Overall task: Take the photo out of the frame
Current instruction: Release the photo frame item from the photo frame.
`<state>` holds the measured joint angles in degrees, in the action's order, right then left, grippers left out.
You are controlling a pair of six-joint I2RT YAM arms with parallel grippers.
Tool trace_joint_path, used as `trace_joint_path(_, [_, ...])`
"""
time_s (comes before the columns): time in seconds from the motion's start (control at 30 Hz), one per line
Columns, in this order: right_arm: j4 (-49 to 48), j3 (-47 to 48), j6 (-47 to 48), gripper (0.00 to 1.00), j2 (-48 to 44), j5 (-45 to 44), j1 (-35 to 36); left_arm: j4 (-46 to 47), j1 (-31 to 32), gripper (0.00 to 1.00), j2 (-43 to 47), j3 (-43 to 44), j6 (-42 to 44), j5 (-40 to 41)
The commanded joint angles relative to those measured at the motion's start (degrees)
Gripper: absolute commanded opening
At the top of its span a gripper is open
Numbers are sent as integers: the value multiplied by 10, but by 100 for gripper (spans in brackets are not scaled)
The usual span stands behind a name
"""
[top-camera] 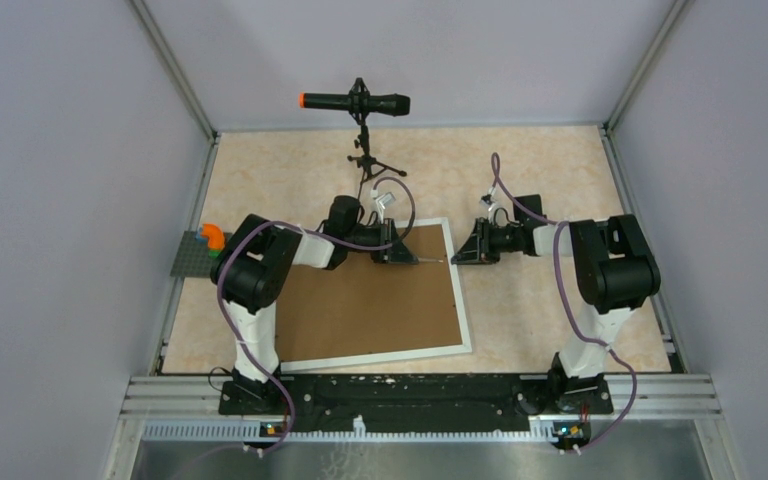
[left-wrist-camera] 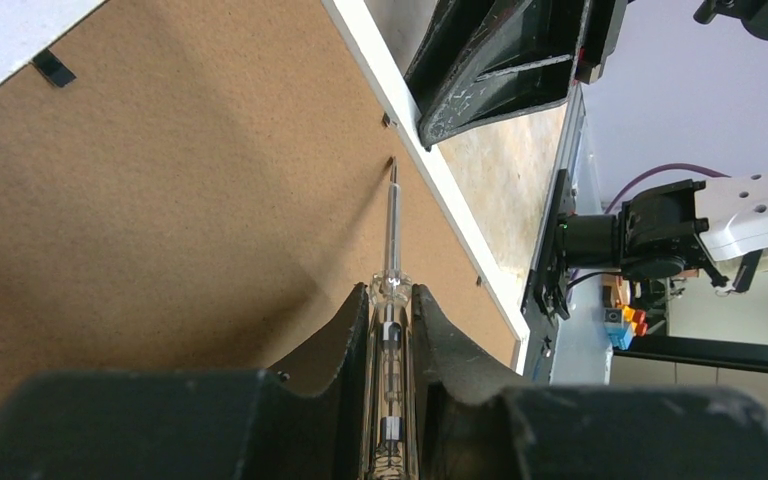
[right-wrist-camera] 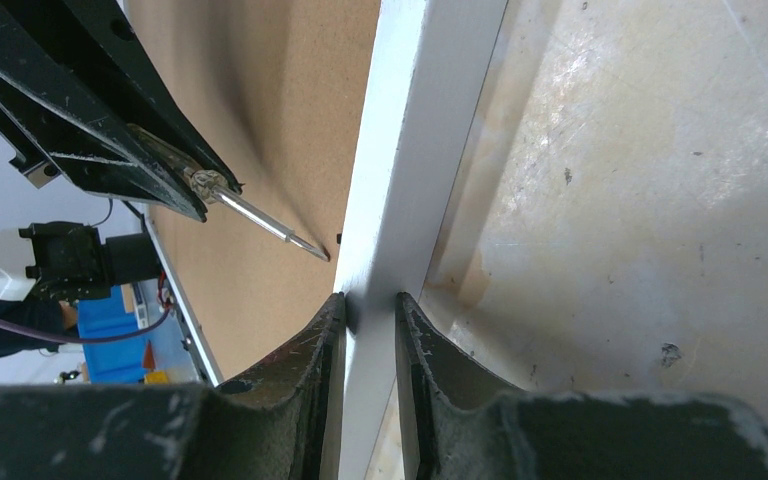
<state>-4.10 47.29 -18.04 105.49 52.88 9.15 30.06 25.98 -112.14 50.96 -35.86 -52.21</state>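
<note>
The frame (top-camera: 461,305) lies face down on the table, its brown backing board (top-camera: 370,305) facing up. The photo is hidden beneath that board. My left gripper (left-wrist-camera: 392,290) is shut on a clear-handled screwdriver (left-wrist-camera: 392,225); its metal tip touches the board next to a small black tab by the frame's white right border (left-wrist-camera: 430,165). My right gripper (right-wrist-camera: 370,298) is shut on that same white border (right-wrist-camera: 410,150), one finger on the board side and one on the table side. In the right wrist view the screwdriver (right-wrist-camera: 270,225) points at the border just ahead of my fingers.
A microphone on a small stand (top-camera: 355,103) stands behind the frame. Coloured bricks on a grey plate (top-camera: 208,240) sit at the left table edge. Black retaining tabs (left-wrist-camera: 52,68) dot the board's rim. Bare beige tabletop (top-camera: 550,180) stretches to the right and back.
</note>
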Motion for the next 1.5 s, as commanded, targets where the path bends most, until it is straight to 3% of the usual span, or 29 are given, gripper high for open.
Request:
trace_joint_path(0.0, [5,-7,20,21,-3,-3,19,8,0,0,-26,2,-11,43])
trace_joint_path(0.57, [-10,-9,12,20,3,4,20,197,-12,0,-28,-68,-115,8])
trace_joint_path(1.03, [-12,-10,9,25,7,13,20,262,-18,0,-61,-72,-163,4])
trace_joint_path(1.47, [-6,-5,15,24,12,10,28,259,-16,0,-78,-62,-167,16])
